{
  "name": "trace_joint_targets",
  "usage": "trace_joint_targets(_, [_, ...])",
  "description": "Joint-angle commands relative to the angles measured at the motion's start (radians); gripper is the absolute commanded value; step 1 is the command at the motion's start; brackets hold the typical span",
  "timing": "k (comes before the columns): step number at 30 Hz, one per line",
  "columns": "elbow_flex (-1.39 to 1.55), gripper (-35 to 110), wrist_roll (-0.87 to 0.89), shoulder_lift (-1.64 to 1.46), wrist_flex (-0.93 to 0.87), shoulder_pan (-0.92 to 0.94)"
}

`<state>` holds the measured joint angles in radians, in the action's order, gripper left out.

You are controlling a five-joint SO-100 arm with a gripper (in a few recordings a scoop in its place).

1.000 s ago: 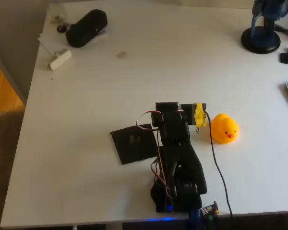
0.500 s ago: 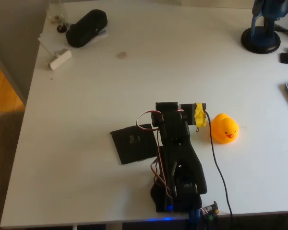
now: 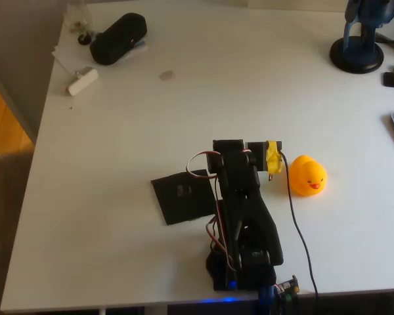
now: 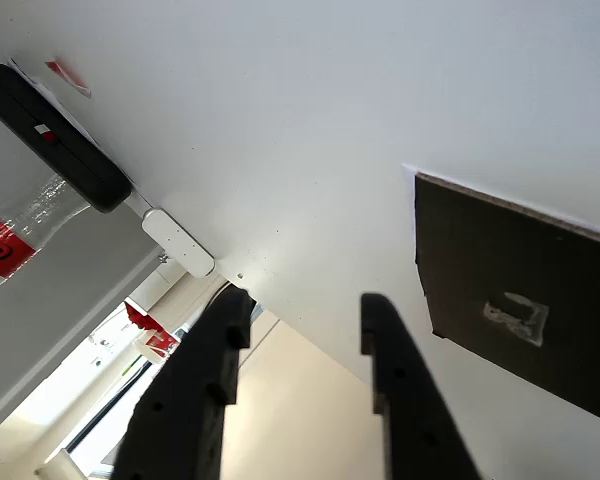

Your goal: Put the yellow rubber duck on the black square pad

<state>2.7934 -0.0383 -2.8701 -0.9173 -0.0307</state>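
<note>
The yellow rubber duck [image 3: 307, 175] sits on the white table, just right of the yellow-taped part [image 3: 272, 157] of my folded black arm. The black square pad [image 3: 184, 195] lies flat to the left of the arm, partly under it, with a faint grey mark at its centre. In the wrist view the pad [image 4: 520, 290] shows at the right, and my gripper [image 4: 305, 305] is open with nothing between its two black fingers, held off to the pad's left. The duck and the pad are apart, with the arm between them.
A black oblong case [image 3: 118, 38] and a white block [image 3: 83, 81] lie at the table's far left corner. A bottle [image 4: 10, 235] with a red label stands near them. A blue stand [image 3: 358, 49] is at the far right. The left table edge drops to the floor.
</note>
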Motion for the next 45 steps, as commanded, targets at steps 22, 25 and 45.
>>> trace_joint_targets(22, [-0.383,12,-0.017,-0.025,-0.002,0.003])
trace_joint_targets(25, [-0.471,12,-0.017,-0.023,-0.005,0.005])
trace_joint_targets(45, [-0.897,13,-0.023,0.316,-0.02,0.147])
